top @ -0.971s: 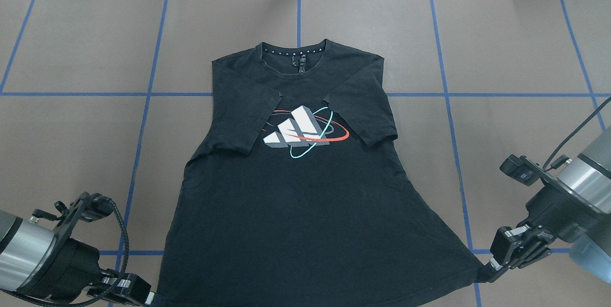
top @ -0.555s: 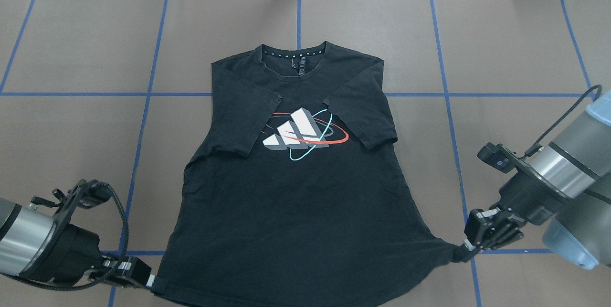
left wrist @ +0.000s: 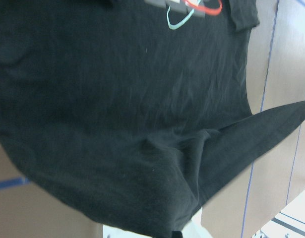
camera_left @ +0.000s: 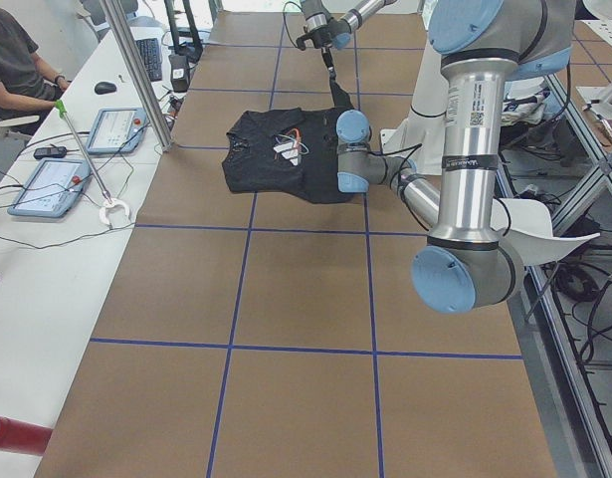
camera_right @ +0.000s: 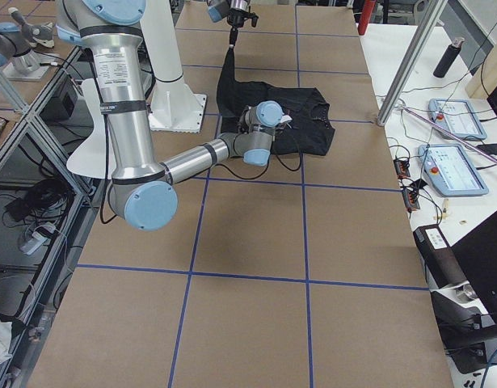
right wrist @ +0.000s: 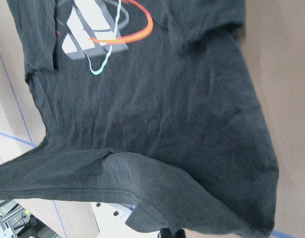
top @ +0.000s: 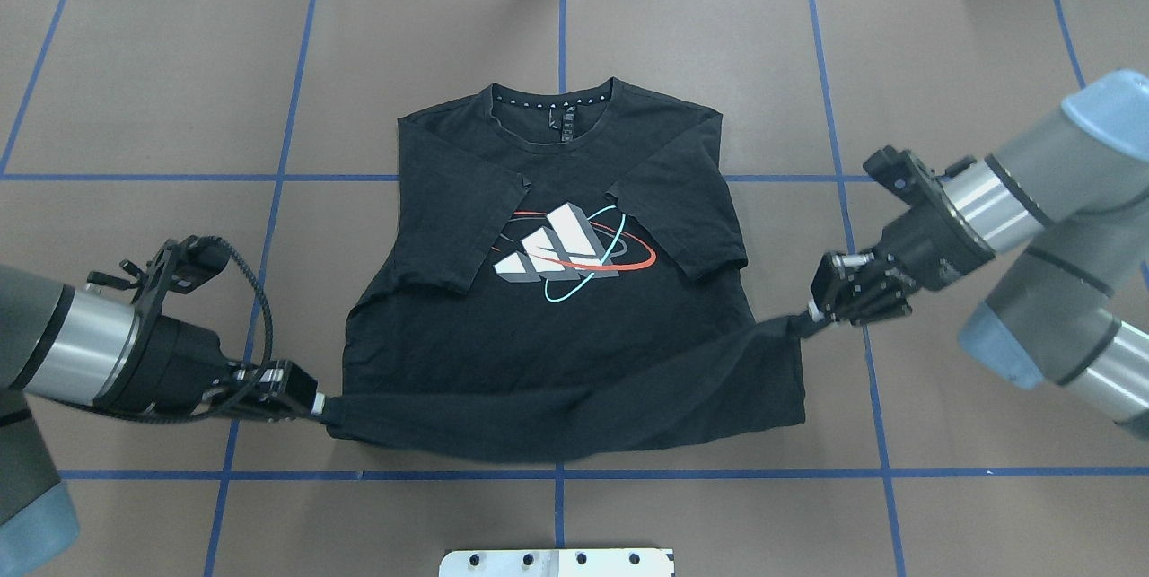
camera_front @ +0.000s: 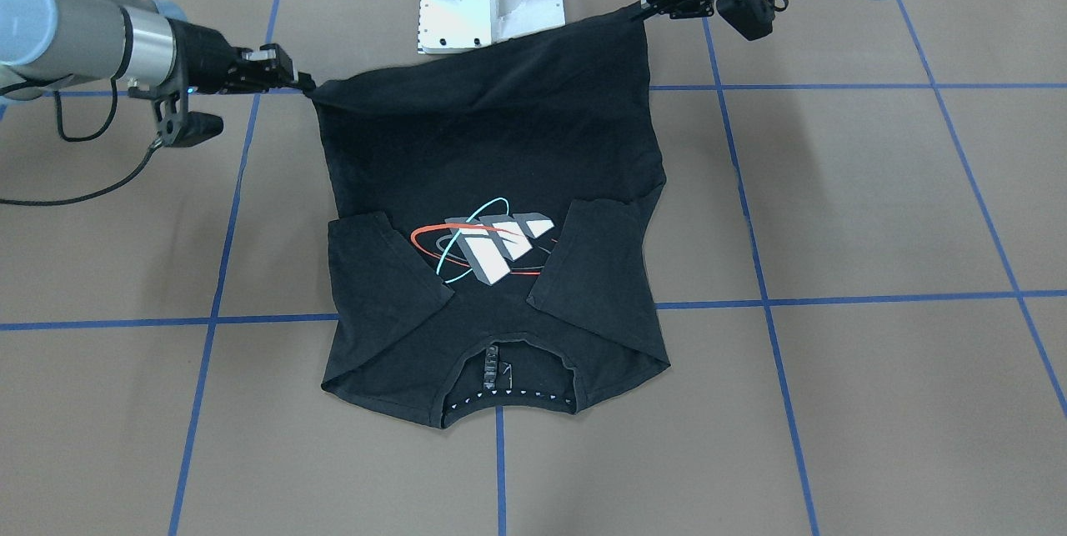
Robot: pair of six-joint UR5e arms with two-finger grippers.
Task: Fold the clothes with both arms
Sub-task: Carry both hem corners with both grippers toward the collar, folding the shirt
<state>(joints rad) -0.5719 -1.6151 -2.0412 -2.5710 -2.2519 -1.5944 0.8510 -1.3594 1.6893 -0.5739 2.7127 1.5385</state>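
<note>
A black short-sleeved cotton T-shirt [top: 539,353] lies front-up at the middle of the brown paper-covered table with blue tape lines [top: 179,110]. Its collar is on the far side and both sleeves are folded in beside the white, red and teal logo [top: 574,251]. The black two-finger left gripper [top: 317,405] is pinched tight on the near left hem corner. The black two-finger right gripper [top: 811,319] is clamped on the near right corner and holds it slightly lower. The hem is raised between them, near the white bolted pedestal [top: 556,562].

table [top: 135,65]: brown, blue tape grid [top: 135,177] | white bench [camera_left: 37,299] beside it: two pendants [camera_left: 49,185], metal post [camera_left: 136,70]
</note>
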